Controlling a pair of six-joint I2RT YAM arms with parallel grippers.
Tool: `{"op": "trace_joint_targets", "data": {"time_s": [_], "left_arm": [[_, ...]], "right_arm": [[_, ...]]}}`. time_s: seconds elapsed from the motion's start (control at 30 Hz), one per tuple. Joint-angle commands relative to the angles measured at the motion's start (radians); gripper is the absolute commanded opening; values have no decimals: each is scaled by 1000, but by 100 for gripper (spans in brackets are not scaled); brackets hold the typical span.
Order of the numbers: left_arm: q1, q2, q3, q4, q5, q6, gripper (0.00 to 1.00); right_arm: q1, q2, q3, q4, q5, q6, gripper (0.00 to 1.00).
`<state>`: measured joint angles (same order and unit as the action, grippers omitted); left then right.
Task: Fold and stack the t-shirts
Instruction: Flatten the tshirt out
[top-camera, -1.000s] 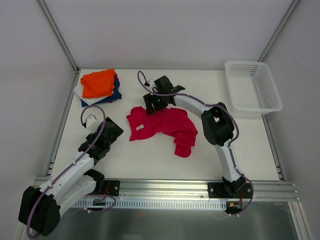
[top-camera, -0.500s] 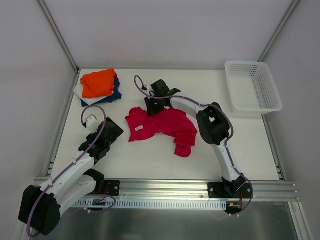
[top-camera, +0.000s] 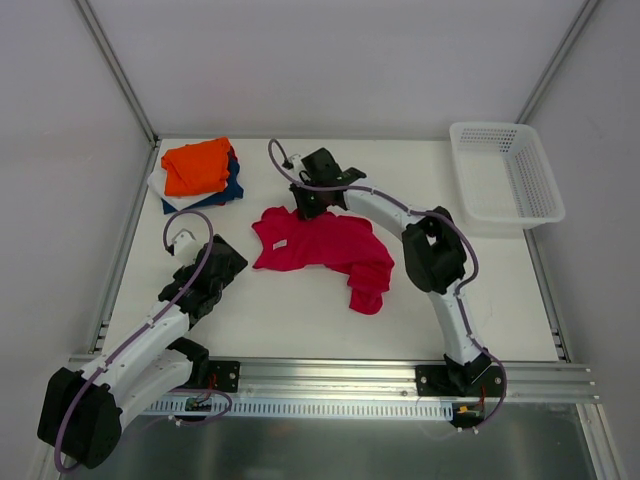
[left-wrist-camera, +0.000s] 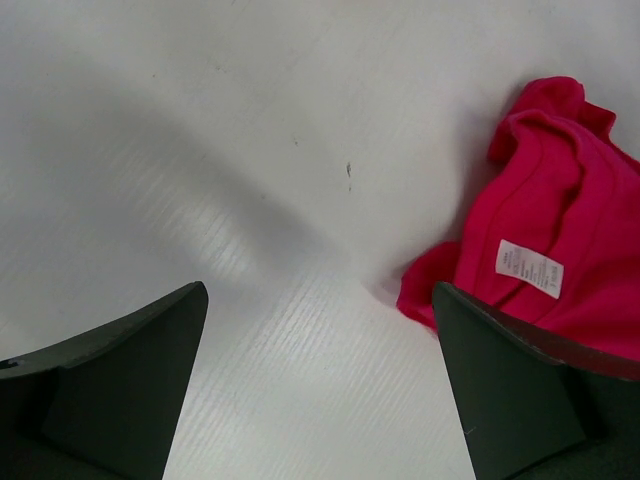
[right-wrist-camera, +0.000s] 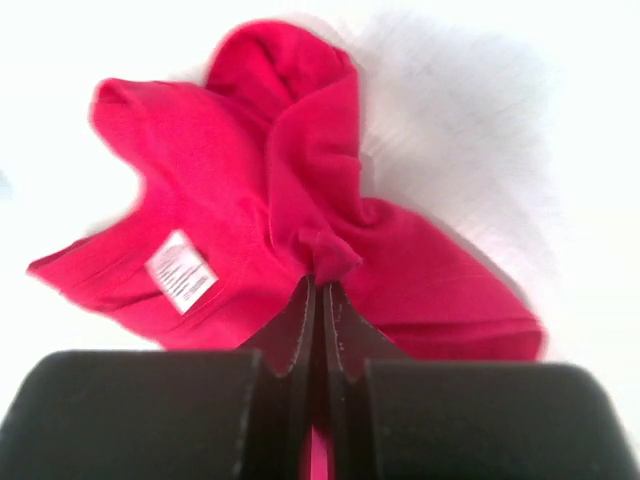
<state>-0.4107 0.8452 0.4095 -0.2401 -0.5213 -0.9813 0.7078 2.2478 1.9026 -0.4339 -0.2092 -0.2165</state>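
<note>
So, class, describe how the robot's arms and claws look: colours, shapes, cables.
The left arm and right arm have white links, bulky black joints. A thin purple cable runs along each. The left claw and right claw each have two black wedge-shaped fingers.

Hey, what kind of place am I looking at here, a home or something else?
Most likely a robotics lab test cell: two robot arms bolted to a metal rail at a white table, plain panels around, and a red t-shirt, a folded stack and a basket as props.
</note>
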Motion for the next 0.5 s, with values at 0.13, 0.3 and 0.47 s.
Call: {"op": "trace_joint_targets", "data": {"time_s": [0.13, 0.3, 0.47], "left_arm": [[9, -12, 25, 24, 18, 6, 97], [9, -20, 23, 24, 23, 6, 97], [9, -26, 23, 24, 30, 7, 97]], "right_arm": [[-21, -293, 1, -11, 142, -50, 1], [-79, -413, -30, -8, 270, -37, 0], [-203, -445, -46, -16, 349, 9, 0]]}}
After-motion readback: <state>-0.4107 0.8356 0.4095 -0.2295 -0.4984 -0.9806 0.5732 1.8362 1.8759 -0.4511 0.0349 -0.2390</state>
